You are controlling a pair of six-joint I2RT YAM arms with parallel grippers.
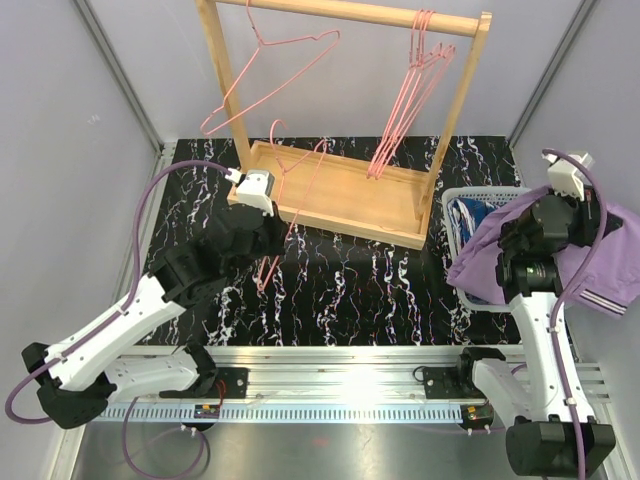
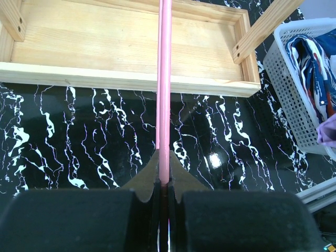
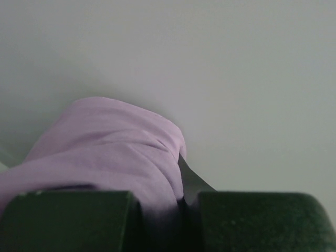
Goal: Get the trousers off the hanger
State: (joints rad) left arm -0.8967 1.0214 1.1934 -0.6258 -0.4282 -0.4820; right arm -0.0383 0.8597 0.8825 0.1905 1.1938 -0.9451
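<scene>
My left gripper (image 2: 164,182) (image 1: 278,228) is shut on the thin pink wire of a bare hanger (image 2: 164,79) (image 1: 297,205), which it holds in the air above the table. At the right edge of the table, over the white basket (image 1: 452,232), my right gripper (image 3: 181,199) (image 1: 590,235) is shut on the lilac trousers (image 3: 115,152) (image 1: 490,255). They drape over the gripper and hang down on both sides. The blue patterned trousers (image 1: 465,215) (image 2: 315,58) lie inside the basket.
The wooden rack's top rail (image 1: 350,12) carries one pink hanger (image 1: 275,70) at the left and several bunched ones (image 1: 415,80) at the right. The table top is black marble (image 1: 380,275). Grey walls close in left and right.
</scene>
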